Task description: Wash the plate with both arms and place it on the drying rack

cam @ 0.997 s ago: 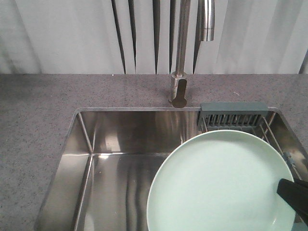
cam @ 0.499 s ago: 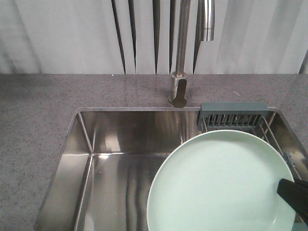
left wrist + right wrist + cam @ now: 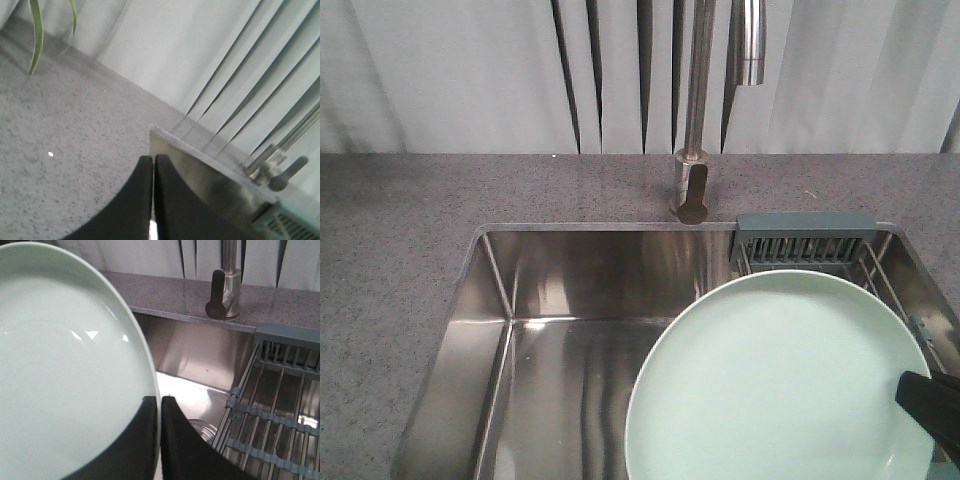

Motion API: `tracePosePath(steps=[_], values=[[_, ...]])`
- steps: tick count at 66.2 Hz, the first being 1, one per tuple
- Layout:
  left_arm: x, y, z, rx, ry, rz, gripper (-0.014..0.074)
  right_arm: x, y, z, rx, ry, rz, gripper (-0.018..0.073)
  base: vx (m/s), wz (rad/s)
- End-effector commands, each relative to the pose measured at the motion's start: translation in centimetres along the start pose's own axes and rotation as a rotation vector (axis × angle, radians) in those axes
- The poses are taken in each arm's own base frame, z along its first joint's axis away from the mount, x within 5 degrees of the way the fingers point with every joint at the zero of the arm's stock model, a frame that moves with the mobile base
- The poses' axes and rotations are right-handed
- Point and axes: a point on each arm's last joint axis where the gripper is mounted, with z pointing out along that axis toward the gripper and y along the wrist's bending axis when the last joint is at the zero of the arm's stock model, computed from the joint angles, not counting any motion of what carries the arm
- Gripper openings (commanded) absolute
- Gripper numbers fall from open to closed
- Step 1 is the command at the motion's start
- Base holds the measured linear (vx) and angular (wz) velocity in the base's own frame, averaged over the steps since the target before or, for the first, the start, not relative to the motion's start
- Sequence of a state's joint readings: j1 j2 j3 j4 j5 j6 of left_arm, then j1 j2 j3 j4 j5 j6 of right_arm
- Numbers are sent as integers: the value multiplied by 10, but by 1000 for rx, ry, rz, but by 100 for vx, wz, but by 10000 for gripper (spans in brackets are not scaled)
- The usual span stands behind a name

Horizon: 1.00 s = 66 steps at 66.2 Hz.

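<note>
1. The counter (image 3: 400,220) surrounds the sink on every side in view.
2. The sink (image 3: 570,290) is a bare steel basin; no water shows in it.
3. The plate (image 3: 780,380) hangs above the sink's right half, steeply tilted with its face toward the front camera, overlapping the rack.
4. The rack (image 3: 805,240) sits in the sink's right end, with its slotted box at the back corner.
5. The tap (image 3: 695,110) stands behind the sink's back edge, and no water can be seen running from it.
6. The right gripper (image 3: 159,405) pinches the plate's rim on the side nearest the sink's right edge.
7. The left gripper (image 3: 152,165) has its fingers pressed together on nothing, over the counter just outside the sink's left corner.
8. This looks like the washing step, with the plate presented and the left arm yet to come in.
9. To do it well:
   - keep the plate over the sink so drips fall inside;
   - rub lightly, since a rim pinch could let the plate swivel or slip;
   - steer clear of the tap.
</note>
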<state>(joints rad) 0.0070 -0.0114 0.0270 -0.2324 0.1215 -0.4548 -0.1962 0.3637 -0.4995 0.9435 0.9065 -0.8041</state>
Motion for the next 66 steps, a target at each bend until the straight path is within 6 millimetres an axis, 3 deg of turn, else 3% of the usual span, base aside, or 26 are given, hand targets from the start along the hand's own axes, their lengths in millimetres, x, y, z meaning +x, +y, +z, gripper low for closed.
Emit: tracePosePath(steps=[1,20,36,43,50,66], values=[[-1,0,-1,32,-50,-158,-6,-12,1,-2,-1,-71,25,-2,0,0],[-7,-2,-1,69,-109,-231,-6,-12,1,-2,-1,-72,25,-2,0,0],[-2,-3,-1,74,-36,-691,-6,-12,1,-2,-2,-70,25,-2,0,0],[-4,-4,-1,89,-34,-810,-3,-12,1,-2,-2,-70,25,-2,0,0],[-14,-13,-4,128,-52,-786,11,-12,1,-2,-2,-70,25,-2,0,0],[-69,-60,-26,288,-181,-495,142,-12,1,-2,-1,-71,25,-2,0,0]])
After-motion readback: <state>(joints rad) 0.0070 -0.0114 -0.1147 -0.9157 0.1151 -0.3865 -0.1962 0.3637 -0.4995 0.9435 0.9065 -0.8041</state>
